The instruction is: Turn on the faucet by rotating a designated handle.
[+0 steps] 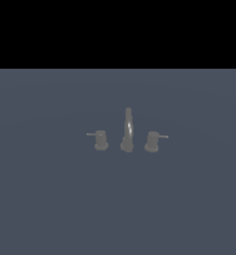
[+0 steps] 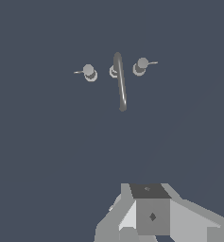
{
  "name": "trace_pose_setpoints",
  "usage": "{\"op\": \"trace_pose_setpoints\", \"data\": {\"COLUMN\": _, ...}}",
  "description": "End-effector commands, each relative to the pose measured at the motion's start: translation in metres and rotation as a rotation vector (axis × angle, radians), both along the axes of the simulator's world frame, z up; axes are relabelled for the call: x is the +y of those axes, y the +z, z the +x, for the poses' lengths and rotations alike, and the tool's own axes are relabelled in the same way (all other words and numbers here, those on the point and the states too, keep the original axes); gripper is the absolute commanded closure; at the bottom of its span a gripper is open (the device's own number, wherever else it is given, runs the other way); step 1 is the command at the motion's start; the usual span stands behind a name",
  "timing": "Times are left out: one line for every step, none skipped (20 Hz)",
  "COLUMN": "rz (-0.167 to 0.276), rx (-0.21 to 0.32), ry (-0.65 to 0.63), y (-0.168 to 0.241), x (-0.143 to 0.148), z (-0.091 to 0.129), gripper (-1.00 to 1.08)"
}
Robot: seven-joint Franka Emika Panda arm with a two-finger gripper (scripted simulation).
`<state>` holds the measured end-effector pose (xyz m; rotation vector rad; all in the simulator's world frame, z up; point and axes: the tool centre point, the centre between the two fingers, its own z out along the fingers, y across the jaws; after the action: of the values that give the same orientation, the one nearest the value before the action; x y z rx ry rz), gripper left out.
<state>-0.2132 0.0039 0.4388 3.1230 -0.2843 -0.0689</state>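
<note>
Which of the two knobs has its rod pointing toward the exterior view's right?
The handle on the exterior view's right of the spout. The twin knob has its rod pointing the opposite way.

I see the faucet point(image 1: 127, 130) as dull grey metal, a bright glossy streak on its spout point(image 2: 120, 85); the floor point(image 1: 50, 199) looks matt, smooth blue-grey

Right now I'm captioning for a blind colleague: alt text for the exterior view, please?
A small grey faucet stands alone on a dark blue-grey surface: a tall curved spout between two stubby knobs, the handle with its rod pointing toward the exterior view's right. No robot arm shows.
</note>
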Motion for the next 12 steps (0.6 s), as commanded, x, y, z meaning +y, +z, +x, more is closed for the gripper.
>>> {"op": "trace_pose_setpoints", "data": {"rz": -0.001, "rx": -0.001, "ry": -0.055, "y": -0.015, "x": 0.002, "z": 0.011, "gripper": 1.08}}
{"op": "trace_pose_setpoints", "data": {"rz": -0.001, "rx": -0.002, "ry": -0.079, "y": -0.021, "x": 0.002, "z": 0.016, "gripper": 1.08}}
{"op": "trace_pose_setpoints", "data": {"rz": -0.001, "rx": -0.002, "ry": -0.105, "y": -0.028, "x": 0.003, "z": 0.022, "gripper": 1.08}}
{"op": "trace_pose_setpoints", "data": {"rz": -0.002, "rx": -0.003, "ry": -0.131, "y": -0.035, "x": 0.003, "z": 0.028, "gripper": 1.08}}
{"op": "trace_pose_setpoints", "data": {"rz": -0.002, "rx": -0.003, "ry": -0.158, "y": -0.043, "x": 0.003, "z": 0.033, "gripper": 1.08}}
{"op": "trace_pose_setpoints", "data": {"rz": -0.002, "rx": -0.004, "ry": -0.185, "y": -0.050, "x": 0.004, "z": 0.039, "gripper": 1.08}}
{"op": "trace_pose_setpoints", "data": {"rz": -0.003, "rx": -0.005, "ry": -0.213, "y": -0.057, "x": 0.003, "z": 0.045, "gripper": 1.08}}
{"op": "trace_pose_setpoints", "data": {"rz": -0.003, "rx": -0.006, "ry": -0.240, "y": -0.065, "x": 0.003, "z": 0.051, "gripper": 1.08}}
{"op": "trace_pose_setpoints", "data": {"rz": -0.004, "rx": -0.006, "ry": -0.267, "y": -0.072, "x": 0.003, "z": 0.057, "gripper": 1.08}}
{"op": "trace_pose_setpoints", "data": {"rz": -0.004, "rx": -0.007, "ry": -0.295, "y": -0.079, "x": 0.002, "z": 0.063, "gripper": 1.08}}
{"op": "trace_pose_setpoints", "data": {"rz": -0.004, "rx": -0.008, "ry": -0.322, "y": -0.087, "x": 0.001, "z": 0.069, "gripper": 1.08}}
{"op": "trace_pose_setpoints", "data": {"rz": -0.005, "rx": -0.008, "ry": -0.350, "y": -0.094, "x": 0.000, "z": 0.075, "gripper": 1.08}}
